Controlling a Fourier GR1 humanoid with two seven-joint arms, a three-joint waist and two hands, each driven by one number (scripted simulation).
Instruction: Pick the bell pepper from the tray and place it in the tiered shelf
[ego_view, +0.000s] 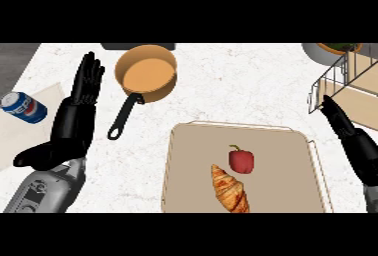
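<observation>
Pre-grasp: both robot hands, left (74, 117) & right (347, 135), released; pepper (241, 161) untouched on tray (192, 165), right must reach in, then shelf (343, 82).

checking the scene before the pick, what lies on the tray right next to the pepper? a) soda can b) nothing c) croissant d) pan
c: the croissant lies on the tray just below and left of the pepper, while the can and pan sit off the tray on the counter.
</observation>
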